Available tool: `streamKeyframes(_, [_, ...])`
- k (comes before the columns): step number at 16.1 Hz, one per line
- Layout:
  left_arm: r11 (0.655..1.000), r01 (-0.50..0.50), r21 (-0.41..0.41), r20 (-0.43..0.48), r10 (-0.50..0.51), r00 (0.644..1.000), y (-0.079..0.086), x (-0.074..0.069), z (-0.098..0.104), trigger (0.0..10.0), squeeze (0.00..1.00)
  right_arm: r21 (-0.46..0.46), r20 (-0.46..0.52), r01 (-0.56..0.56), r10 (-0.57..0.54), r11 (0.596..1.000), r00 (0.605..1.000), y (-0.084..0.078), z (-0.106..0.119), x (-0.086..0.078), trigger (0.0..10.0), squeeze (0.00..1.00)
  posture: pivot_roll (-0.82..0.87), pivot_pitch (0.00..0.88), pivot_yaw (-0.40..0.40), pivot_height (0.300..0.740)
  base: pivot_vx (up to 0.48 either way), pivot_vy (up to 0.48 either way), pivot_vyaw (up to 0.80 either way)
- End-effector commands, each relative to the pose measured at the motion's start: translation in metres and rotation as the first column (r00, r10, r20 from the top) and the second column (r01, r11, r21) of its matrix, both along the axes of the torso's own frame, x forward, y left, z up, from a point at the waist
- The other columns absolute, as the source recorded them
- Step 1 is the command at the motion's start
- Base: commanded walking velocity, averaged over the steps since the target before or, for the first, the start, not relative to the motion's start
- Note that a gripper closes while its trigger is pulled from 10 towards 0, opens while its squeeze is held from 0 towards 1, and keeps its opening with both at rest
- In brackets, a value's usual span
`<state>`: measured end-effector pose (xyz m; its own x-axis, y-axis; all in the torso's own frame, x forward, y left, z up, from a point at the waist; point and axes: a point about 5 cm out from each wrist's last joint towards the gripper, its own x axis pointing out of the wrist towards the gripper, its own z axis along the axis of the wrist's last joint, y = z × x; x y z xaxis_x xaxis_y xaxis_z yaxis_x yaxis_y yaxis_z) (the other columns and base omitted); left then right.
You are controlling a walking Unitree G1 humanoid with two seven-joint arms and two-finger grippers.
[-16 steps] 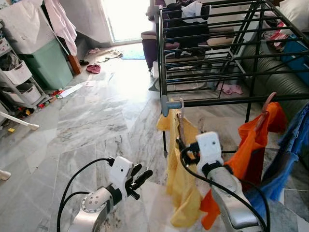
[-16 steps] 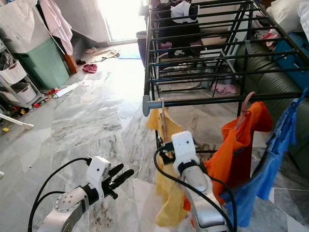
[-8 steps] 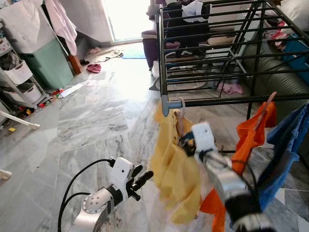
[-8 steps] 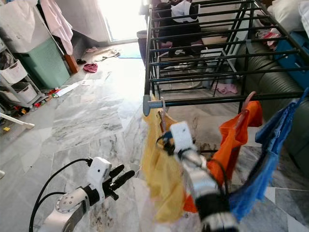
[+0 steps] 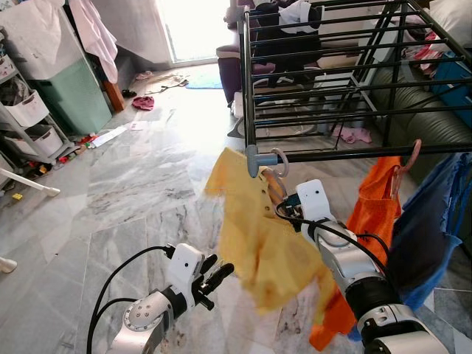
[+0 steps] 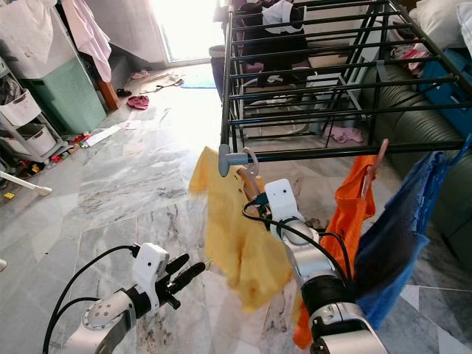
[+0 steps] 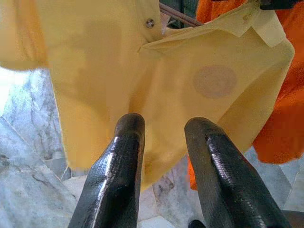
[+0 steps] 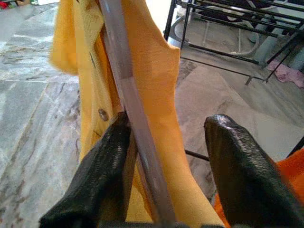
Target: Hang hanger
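Right gripper (image 5: 284, 203) is seen just below the near rail of the drying rack (image 5: 324, 88), fingers parted with the plastic arm of the hanger (image 8: 128, 104) running between them; one finger (image 8: 102, 161) lies against the plastic, the other stands off it. No firm clamp is judged.

Change noted over the last second: the hanger's plastic hook (image 5: 279, 157) is still looped over the near rail beside the grey end cap (image 5: 253, 160), but the hanger is held lower than before. The yellow shirt (image 5: 258, 236) has swung out to the robot's left and is flared, so the load is taken to be in motion. The fingers have gone from gripping to parted.

Meaning for task: hanging is judged essentially done; release and withdrawal remain. Risk: the swing could unseat the hook.

Left gripper (image 5: 210, 274) is held low over the floor, fingers a little apart, nothing in them; the shirt is seen beyond them in the left wrist view.

Surroundings: grey-veined marble floor (image 5: 140, 184), glossy. An orange garment (image 5: 372, 221) and a blue garment (image 5: 435, 221) hang further along the same rail. A green bin (image 5: 70, 96) and white drawers (image 5: 29, 122) are at the left wall, a bright doorway behind.
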<state>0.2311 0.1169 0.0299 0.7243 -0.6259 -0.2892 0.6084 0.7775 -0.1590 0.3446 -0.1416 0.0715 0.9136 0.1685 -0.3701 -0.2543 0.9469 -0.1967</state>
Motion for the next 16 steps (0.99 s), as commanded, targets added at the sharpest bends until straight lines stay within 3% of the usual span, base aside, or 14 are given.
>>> streamKeyframes(1, [1.0, 0.007, 0.016, 0.002, -0.007, 1.0, 0.003, -0.001, 0.001, 10.0, 0.0, -0.005, 0.015, -0.022, 0.022, 1.0, 1.0, 0.004, 0.005, 0.004, 0.0, 0.0, -0.05, 0.022, 0.091, 0.74, 0.0, 0.0, 0.0])
streamKeyframes(5, [1.0, 0.016, 0.017, 0.0, -0.016, 1.0, 0.0, -0.001, 0.001, 10.0, 0.0, -0.058, 0.039, -0.032, 0.035, 0.998, 0.999, -0.008, 0.003, 0.003, 0.0, 0.0, -0.06, 0.025, 0.094, 0.74, 0.0, 0.0, 0.0])
streamKeyframes(6, [1.0, 0.016, 0.017, -0.001, -0.016, 1.0, 0.001, -0.001, 0.0, 10.0, 0.0, -0.053, 0.041, -0.028, 0.03, 0.998, 0.999, -0.01, 0.003, 0.003, 0.0, 0.0, -0.06, 0.028, 0.094, 0.74, 0.0, 0.0, 0.0])
streamKeyframes(7, [1.0, 0.015, 0.017, -0.004, -0.015, 1.0, 0.001, -0.001, 0.0, 10.0, 0.0, 0.008, 0.045, -0.011, 0.011, 1.0, 0.999, -0.011, 0.003, 0.002, 0.0, 0.0, -0.06, 0.029, 0.094, 0.74, 0.0, 0.0, 0.0])
streamKeyframes(12, [1.0, 0.011, 0.022, -0.01, -0.011, 1.0, 0.002, -0.001, -0.002, 10.0, 0.0, 0.001, 0.042, -0.04, 0.04, 0.999, 0.998, -0.008, 0.0, 0.0, 0.0, 0.0, -0.05, 0.029, 0.093, 0.74, 0.0, 0.0, 0.0])
streamKeyframes(16, [1.0, 0.01, 0.029, -0.012, -0.01, 1.0, 0.002, -0.002, -0.003, 10.0, 0.0, 0.049, 0.062, 0.009, -0.012, 0.999, 0.998, -0.008, 0.0, -0.003, 0.0, 0.0, -0.05, 0.024, 0.096, 0.74, 0.0, 0.0, 0.0])
